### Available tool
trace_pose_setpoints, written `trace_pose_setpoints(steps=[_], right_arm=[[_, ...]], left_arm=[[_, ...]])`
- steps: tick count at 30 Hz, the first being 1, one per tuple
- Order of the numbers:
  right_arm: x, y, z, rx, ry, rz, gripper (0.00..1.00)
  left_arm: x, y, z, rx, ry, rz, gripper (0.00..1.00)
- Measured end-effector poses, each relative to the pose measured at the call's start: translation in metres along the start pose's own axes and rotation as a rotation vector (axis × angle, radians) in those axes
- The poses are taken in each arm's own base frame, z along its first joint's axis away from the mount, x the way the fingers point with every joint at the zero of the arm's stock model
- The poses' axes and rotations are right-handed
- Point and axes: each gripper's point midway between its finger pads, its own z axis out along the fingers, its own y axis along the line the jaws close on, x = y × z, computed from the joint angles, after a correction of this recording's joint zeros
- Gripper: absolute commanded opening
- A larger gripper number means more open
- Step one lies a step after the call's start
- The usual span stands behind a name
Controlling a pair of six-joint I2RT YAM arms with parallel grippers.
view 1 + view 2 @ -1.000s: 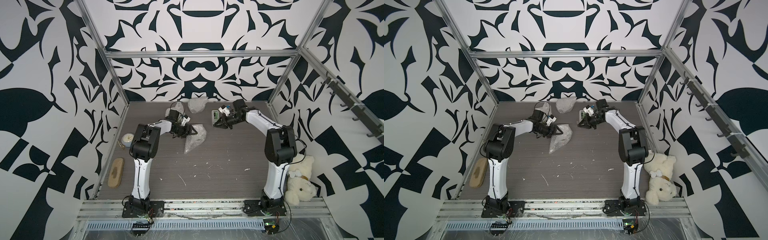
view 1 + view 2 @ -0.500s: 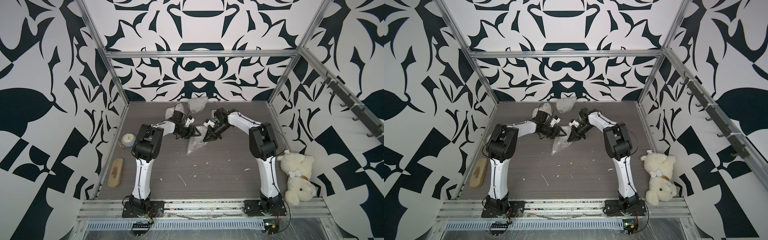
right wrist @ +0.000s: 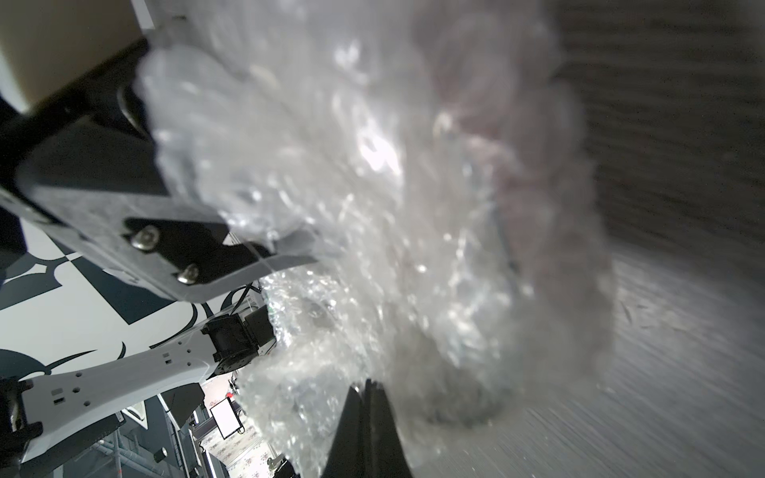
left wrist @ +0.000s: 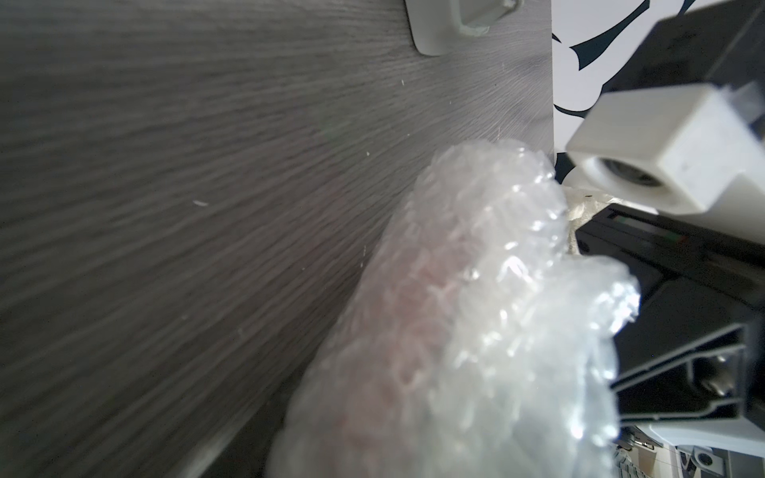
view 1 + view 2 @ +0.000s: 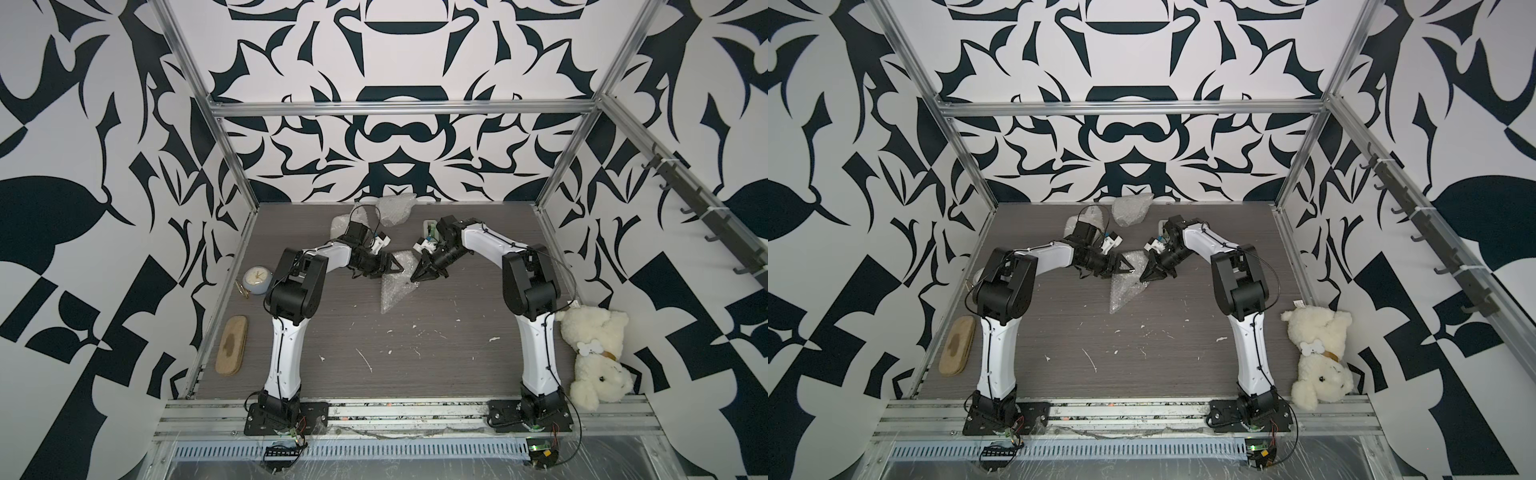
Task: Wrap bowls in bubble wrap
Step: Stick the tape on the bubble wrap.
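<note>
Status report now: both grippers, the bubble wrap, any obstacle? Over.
Left gripper at crumpled clear bubble wrap sheet, grip unclear. Right gripper shut, tip at wrap. Contents unclear. White tape dispenser behind right wrist.

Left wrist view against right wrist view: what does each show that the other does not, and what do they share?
Only the left wrist view shows the corner of a white object and the right arm's white camera housing. Only the right wrist view shows the right gripper, fingers shut, and the left arm's white link. Both show the bubble wrap and the grey table.
</note>
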Motion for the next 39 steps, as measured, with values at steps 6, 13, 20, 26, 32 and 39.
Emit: trace_pose_setpoints(steps=[6,13,20,26,32,39], right_arm=[[-0.001,-0.002,-0.003,0.000,-0.005,0.007,0.00],[-0.001,-0.003,-0.003,0.004,-0.005,0.010,0.00],[-0.001,-0.003,-0.003,0.004,-0.004,0.010,0.00],[0.000,-0.005,-0.002,0.007,-0.002,0.014,0.00],[-0.001,-0.004,-0.002,0.007,-0.005,0.010,0.00],[-0.002,-0.004,-0.002,0.007,-0.007,0.008,0.00]], left_arm=[[0.000,0.000,0.000,0.000,-0.001,0.004,0.66],[-0.001,0.000,-0.005,-0.051,-0.024,0.009,0.69],[-0.010,-0.010,-0.023,-0.110,-0.079,0.025,0.73],[-0.026,-0.037,-0.050,-0.132,-0.166,0.068,0.72],[-0.028,-0.065,-0.075,-0.116,-0.242,0.064,0.51],[-0.030,-0.094,-0.091,-0.081,-0.295,0.064,0.30]])
